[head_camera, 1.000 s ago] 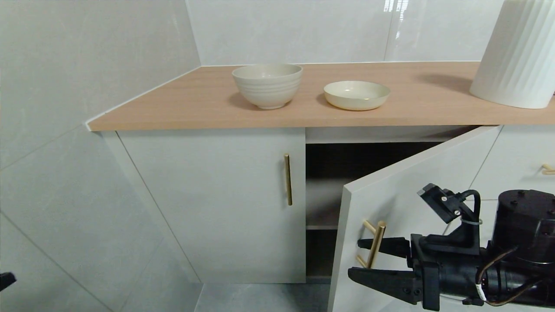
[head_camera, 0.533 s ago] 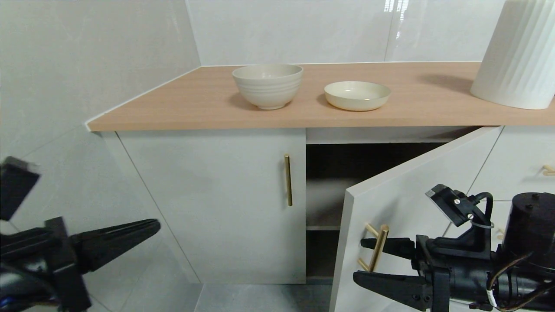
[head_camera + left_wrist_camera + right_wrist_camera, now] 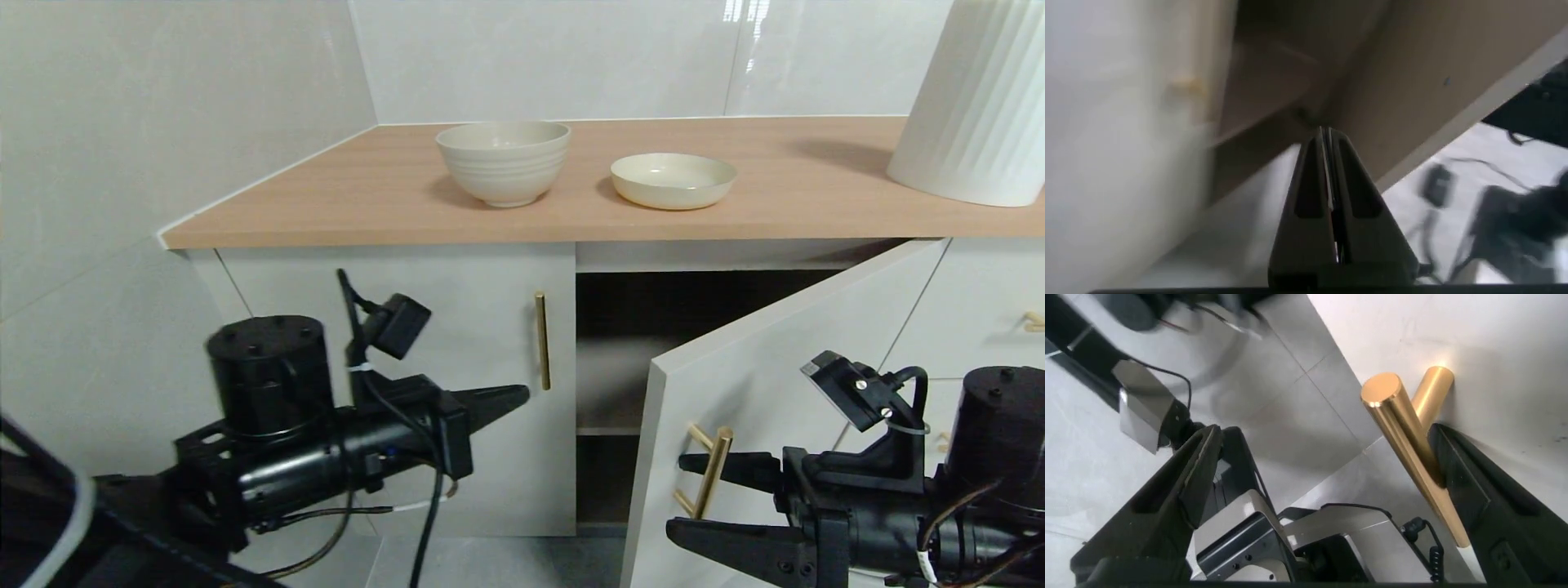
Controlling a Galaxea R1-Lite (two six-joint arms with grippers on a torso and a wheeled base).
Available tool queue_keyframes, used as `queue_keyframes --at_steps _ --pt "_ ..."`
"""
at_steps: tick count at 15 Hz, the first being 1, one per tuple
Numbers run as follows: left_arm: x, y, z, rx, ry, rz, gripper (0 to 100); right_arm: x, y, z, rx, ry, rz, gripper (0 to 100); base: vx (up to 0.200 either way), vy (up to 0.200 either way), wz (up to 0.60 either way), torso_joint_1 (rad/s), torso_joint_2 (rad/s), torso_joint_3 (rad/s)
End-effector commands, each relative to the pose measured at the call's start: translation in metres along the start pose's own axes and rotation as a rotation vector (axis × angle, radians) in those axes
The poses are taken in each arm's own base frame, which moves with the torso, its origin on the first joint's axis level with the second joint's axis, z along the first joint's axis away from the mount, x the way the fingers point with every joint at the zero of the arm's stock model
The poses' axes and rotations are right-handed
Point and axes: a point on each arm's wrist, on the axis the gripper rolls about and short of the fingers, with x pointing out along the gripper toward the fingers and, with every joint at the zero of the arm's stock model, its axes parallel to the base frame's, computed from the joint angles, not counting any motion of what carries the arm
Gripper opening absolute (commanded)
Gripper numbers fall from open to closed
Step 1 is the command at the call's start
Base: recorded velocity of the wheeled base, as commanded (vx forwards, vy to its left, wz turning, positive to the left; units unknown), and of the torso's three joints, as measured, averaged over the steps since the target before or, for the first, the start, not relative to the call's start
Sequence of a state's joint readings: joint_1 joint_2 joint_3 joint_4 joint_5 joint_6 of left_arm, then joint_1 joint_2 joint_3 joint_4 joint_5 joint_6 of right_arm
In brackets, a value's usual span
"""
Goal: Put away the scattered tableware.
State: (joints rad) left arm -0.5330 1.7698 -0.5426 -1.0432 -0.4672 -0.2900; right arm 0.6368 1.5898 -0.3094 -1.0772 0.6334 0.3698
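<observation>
On wooden countertop (image 3: pixel 367 196), 12 o'clock: ribbed cream ceramic bowl (image 3: pixel 503 162). The shallow cream ceramic dish (image 3: pixel 673 179) sits near it at its 3 o'clock, apart. Left gripper (image 3: pixel 510 398), 8 o'clock: fingers pressed together, holding nothing (in front of closed white cabinet door (image 3: pixel 457 310)). Right gripper (image 3: pixel 678 496), 5 o'clock: spread wide, straddling brass bar handle (image 3: pixel 712 467) of open white cabinet door (image 3: pixel 759 359), not clamped.
</observation>
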Motion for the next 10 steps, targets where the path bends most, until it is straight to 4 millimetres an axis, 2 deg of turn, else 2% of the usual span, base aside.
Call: queue_keyframes --at_steps 1,4,10 --pt "0.062 -0.003 -0.034 -0.045 0.094 -0.091 0 0.001 -0.002 -0.001 0.007 0.008 -0.005 100 0.0 0.0 0.0 0.0 0.0 0.0" --pt "0.08 -0.017 -0.025 -0.066 0.072 -0.152 0 0.0 -0.002 0.0 0.005 0.001 -0.012 100 0.0 0.0 0.0 0.0 0.0 0.0" --pt "0.092 -0.035 -0.015 -0.048 0.07 -0.227 0 -0.009 -0.012 0.004 0.016 -0.03 -0.067 100 0.0 0.0 0.0 0.0 0.0 0.0"
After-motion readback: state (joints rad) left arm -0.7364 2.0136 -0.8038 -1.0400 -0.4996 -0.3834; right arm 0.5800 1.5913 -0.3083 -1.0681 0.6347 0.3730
